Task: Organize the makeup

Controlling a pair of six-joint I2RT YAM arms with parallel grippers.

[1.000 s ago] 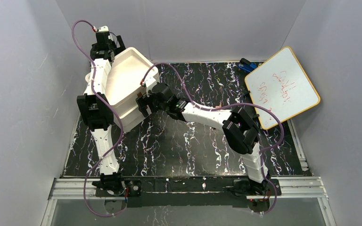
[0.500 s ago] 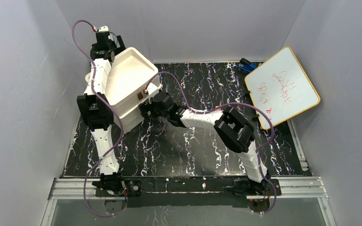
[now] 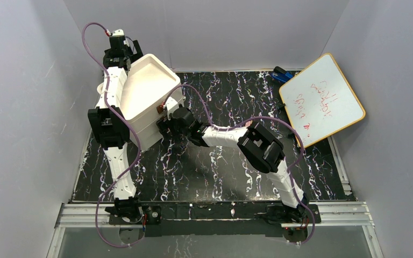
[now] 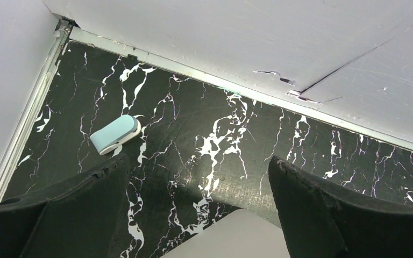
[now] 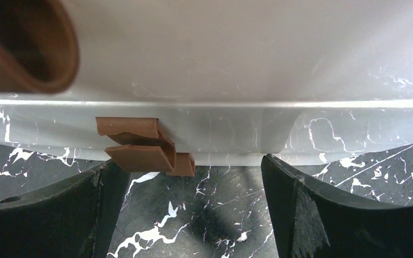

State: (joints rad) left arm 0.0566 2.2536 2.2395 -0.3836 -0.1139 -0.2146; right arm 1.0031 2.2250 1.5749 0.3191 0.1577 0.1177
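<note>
The top view looks down on the box (image 3: 145,97) from its near side. The right wrist view faces its front close up; the left wrist view sees the table (image 4: 204,134) behind it

White drawer box (image 3: 140,94) at left — whiteboard (image 3: 322,99) at right.

Even, soft overhead light; right-wrist view's close brown handle (image 5: 24,45) is blurred, shadows faint.
</note>
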